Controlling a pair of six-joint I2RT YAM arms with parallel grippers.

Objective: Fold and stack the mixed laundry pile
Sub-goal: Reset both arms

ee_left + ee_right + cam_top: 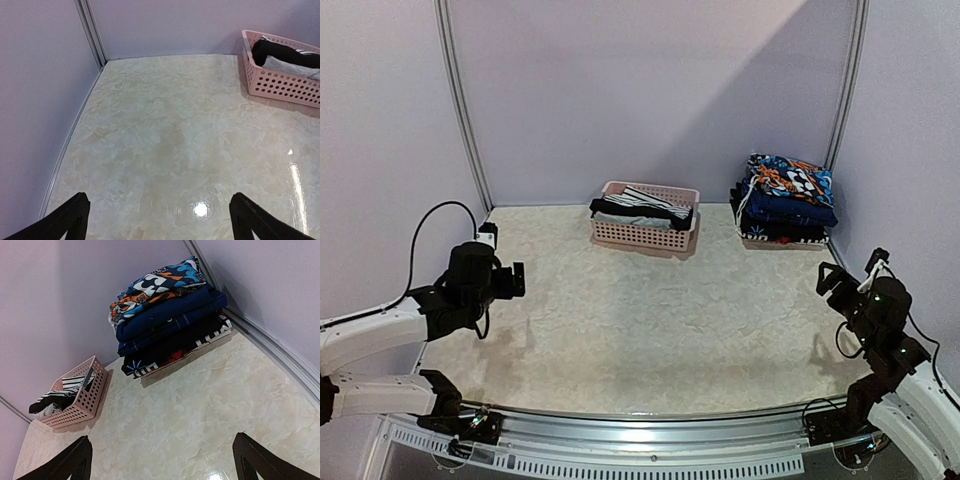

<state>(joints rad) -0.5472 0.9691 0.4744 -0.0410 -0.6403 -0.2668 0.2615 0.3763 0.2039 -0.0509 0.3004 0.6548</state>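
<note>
Left arm: your left gripper hangs low over the left side of the marbled table and points to the far wall. Its fingers are wide apart and hold nothing.
Right arm: your right gripper is at the right edge, turned to the far right corner, jaws also apart and empty.
Laundry: the folded stack lies in that corner, with the orange-blue patterned piece on top.
Basket: the pink basket at the far wall holds striped pieces.

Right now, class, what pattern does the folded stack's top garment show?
The top garment is orange-blue-black-white patterned; right wrist view.
</note>
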